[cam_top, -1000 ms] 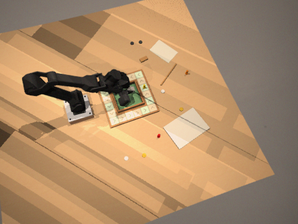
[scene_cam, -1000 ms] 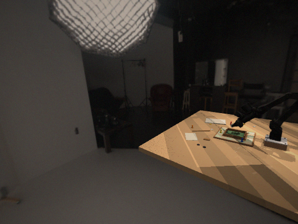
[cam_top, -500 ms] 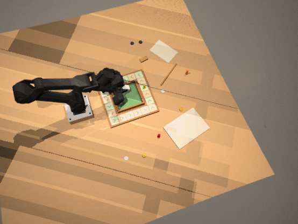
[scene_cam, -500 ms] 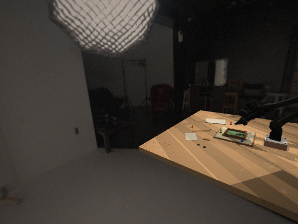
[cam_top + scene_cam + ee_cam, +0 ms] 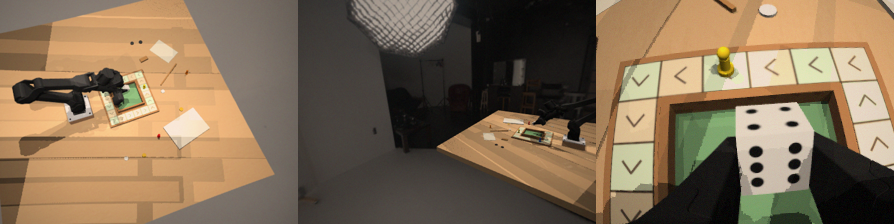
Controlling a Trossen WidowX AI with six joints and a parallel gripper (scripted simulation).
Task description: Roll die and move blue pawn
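My gripper (image 5: pixel 125 89) (image 5: pixel 770 144) is shut on the white die (image 5: pixel 126 87) (image 5: pixel 771 120), holding it in the air over the tray (image 5: pixel 132 107) (image 5: pixel 746 94) in the middle of the board (image 5: pixel 129 115) (image 5: pixel 632 154). In the wrist view the die shows a four on its upper face and a six toward the camera. The blue pawn (image 5: pixel 540 140) stands on the board's near side in the exterior view; the arm hides it in the top view. The yellow pawn (image 5: pixel 144 86) (image 5: pixel 518 131) (image 5: pixel 724 66) stands upright on a track square beyond the tray.
A red pawn (image 5: pixel 158 135) (image 5: pixel 529 123) and an orange pawn (image 5: pixel 186 72) (image 5: pixel 490 126) stand off the board. Around it lie a stick (image 5: pixel 168 74), a brown block (image 5: pixel 143 59), two pale sheets, two black discs, and several white and yellow discs.
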